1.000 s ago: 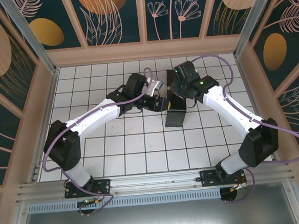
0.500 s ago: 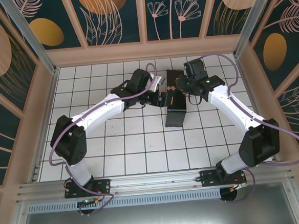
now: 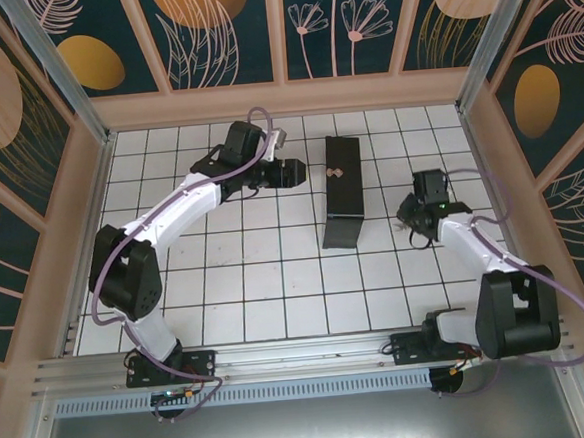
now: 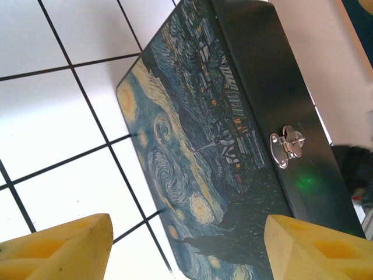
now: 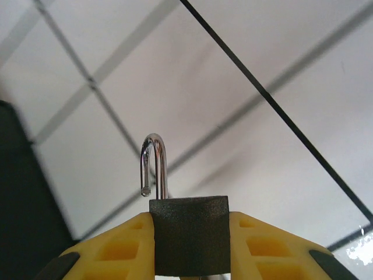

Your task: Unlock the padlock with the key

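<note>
- Right wrist view: right end effector (image 5: 189, 224) clamps the black square padlock (image 5: 189, 248), silver shackle (image 5: 152, 166) open, over the white tiled worktop (image 5: 233, 87).
- The left arm (image 3: 186, 201) stretches forward, left end effector (image 3: 292, 172) spread wide beside the dark painted box (image 3: 342, 190).

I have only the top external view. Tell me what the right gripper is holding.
Observer: The right gripper is shut on the padlock, its dark body clamped between the jaws.
Operator: Report the shackle.
Observer: The shackle is open; its short end hangs free above the body.
Operator: Now the left gripper.
Observer: The left gripper is open with nothing between its jaws, facing the painted box.
</note>
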